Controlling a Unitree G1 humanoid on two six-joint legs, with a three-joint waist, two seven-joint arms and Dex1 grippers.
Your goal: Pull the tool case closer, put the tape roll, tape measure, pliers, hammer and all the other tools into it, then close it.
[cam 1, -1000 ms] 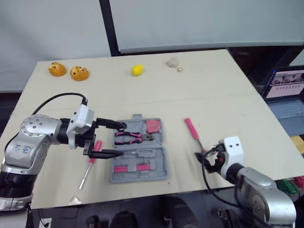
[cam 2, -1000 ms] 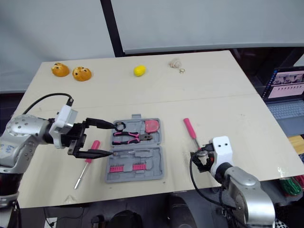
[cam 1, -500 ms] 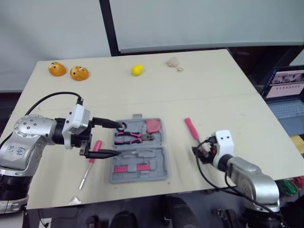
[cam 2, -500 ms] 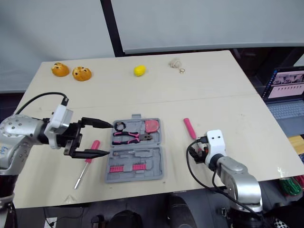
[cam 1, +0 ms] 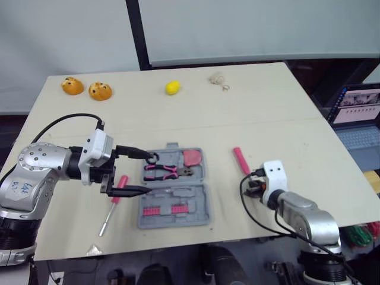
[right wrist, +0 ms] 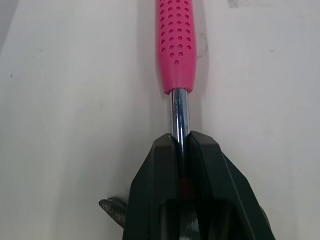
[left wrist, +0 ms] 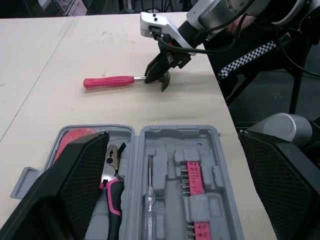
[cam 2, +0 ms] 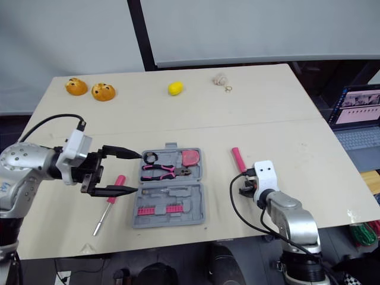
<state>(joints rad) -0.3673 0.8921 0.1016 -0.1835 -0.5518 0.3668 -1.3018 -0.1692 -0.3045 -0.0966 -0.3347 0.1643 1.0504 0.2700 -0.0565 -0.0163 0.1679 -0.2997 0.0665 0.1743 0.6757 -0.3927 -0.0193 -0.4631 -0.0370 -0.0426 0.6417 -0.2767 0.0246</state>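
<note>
Now my right hand (right wrist: 182, 146), clamped on the hammer (cam 1: 240, 161) by its steel shaft, has swung nearer the tool case (left wrist: 167, 160), so the hammer, on the tabletop (cam 1: 267, 107) right of the case, looks ready to lift in, while my left hand (cam 1: 152, 174) waits spread apart at the case's left edge.

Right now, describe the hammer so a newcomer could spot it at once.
On the beige table, look just right of the open grey case. The hammer lies there, with the right claw shut on its chrome shaft. Unlike the pink screwdriver left of the case, its pink grip is dimpled.
</note>
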